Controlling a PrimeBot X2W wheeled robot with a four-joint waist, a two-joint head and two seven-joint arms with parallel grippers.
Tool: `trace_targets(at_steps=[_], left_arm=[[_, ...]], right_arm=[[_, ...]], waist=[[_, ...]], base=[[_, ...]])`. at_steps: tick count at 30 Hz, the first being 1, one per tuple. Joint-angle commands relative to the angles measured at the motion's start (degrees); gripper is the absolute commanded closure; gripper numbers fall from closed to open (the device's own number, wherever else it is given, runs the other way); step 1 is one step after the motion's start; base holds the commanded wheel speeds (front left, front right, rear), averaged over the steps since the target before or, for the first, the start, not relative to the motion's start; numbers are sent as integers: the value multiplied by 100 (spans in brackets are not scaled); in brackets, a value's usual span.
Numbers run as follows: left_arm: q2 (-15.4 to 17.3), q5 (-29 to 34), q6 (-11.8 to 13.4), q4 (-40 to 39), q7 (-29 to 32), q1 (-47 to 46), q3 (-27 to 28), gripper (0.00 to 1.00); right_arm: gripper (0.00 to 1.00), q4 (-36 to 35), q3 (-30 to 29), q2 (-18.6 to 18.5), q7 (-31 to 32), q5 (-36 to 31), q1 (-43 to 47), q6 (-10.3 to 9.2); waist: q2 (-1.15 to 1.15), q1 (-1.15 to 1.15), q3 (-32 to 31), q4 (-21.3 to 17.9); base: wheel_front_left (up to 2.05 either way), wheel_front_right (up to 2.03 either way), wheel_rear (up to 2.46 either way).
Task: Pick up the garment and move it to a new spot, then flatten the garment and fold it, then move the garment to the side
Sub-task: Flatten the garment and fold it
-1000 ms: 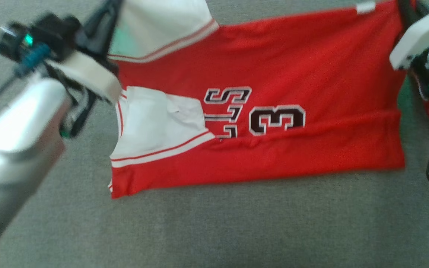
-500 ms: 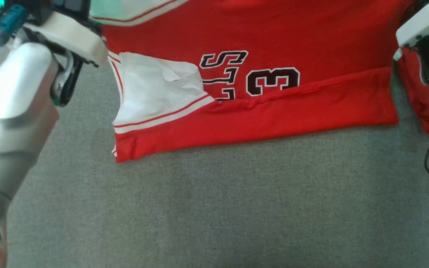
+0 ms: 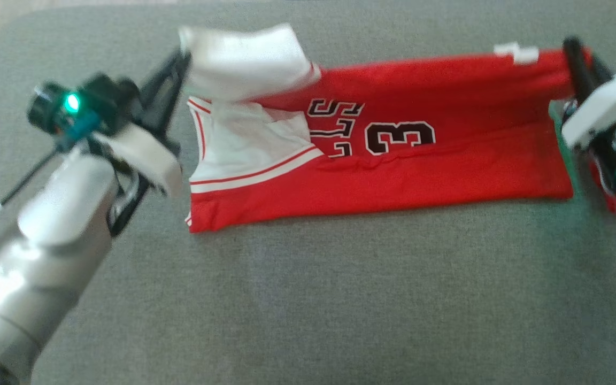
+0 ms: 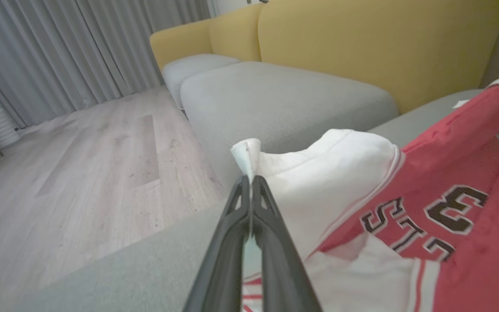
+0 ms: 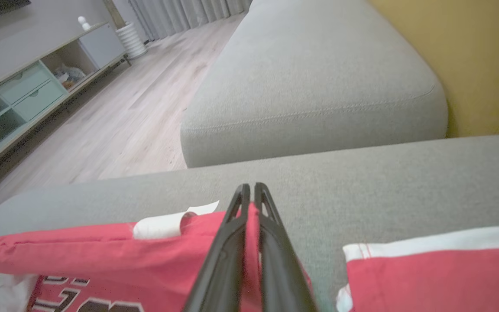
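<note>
The left gripper (image 4: 249,180) is clamped tight on a white corner of the jersey (image 3: 447,166), fingers pressed together with a little cloth poking past the tips. The right gripper (image 5: 249,190) is closed the same way on the red far edge. Each has one end of that edge. I judge that is the point: with both ends pinched and the arms well apart, the edge runs nearly straight between them and can be brought over as one line instead of bunching.

The cushion (image 3: 308,310) carries everything; it is broad, grey and flat. The jersey lies across its far half, long side running left to right. Its near edge rests on the cushion and its left end is nearest the far left corner. The near half of the cushion gives the cloth room to land.

A red band along the near edge lies over the lower part of the number (image 3: 399,139), so one lengthwise fold seems made. The raised far edge looks like the next fold in hand.

The white panel (image 3: 244,59) by the left gripper bulges up, slack, probably because only its corner is held. A small white tag (image 3: 516,53) sits on the far edge just beside the right gripper.
</note>
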Motion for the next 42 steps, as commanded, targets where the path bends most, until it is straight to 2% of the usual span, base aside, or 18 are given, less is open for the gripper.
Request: trace_targets(at_steps=[1, 6, 13, 21, 27, 28, 29, 30, 36, 42], left_arm=[[305, -7, -73, -147, 60, -8, 77, 100], [453, -74, -208, -369, 437, 405, -262, 100], [629, -209, -277, -723, 916, 727, -579, 100], [897, -399, -299, -1108, 1590, 891, -819, 100], [966, -540, -272, -1288, 1934, 987, -886, 100], [977, -568, -265, -1309, 1998, 1005, -897, 100], [989, -571, -242, -1337, 2023, 1008, -900, 38], [995, -557, -198, -1367, 2002, 1004, -889, 0], [905, -488, 226, -1397, 1577, 926, -656, 0], [523, -625, 845, -1346, 426, 832, 14, 0]], right_arm=[[100, -225, 169, -176, 159, 183, 210, -4], [100, -280, 508, -520, 620, 413, 623, -4], [100, -367, 909, -820, 1083, 493, 898, -4], [100, -615, 1374, -1103, 1857, 710, 1098, -4], [100, -718, 1471, -1191, 2003, 765, 1115, -4], [76, -711, 1470, -1197, 1956, 731, 1104, -4], [0, -685, 1447, -1184, 1918, 730, 1100, -4], [0, -665, 1426, -1158, 1895, 741, 1092, -4], [0, -612, 1158, -1126, 1514, 687, 865, -4], [0, -773, 409, -752, 264, 677, 494, -4]], waist=[[0, 0, -128, 67], [0, 0, -289, 124], [0, 0, -353, 147], [0, 0, -494, 92], [0, 0, -541, 10], [0, 0, -541, -3], [0, 0, -540, -12], [0, 0, -540, -22], [0, 0, -606, -52], [0, 0, -761, -75]], base=[[0, 0, 0], [0, 0, 0], [0, 0, 0], [0, 0, 0], [0, 0, 0], [0, 0, 0], [0, 0, 0], [0, 0, 0], [0, 0, 0], [0, 0, 0]])
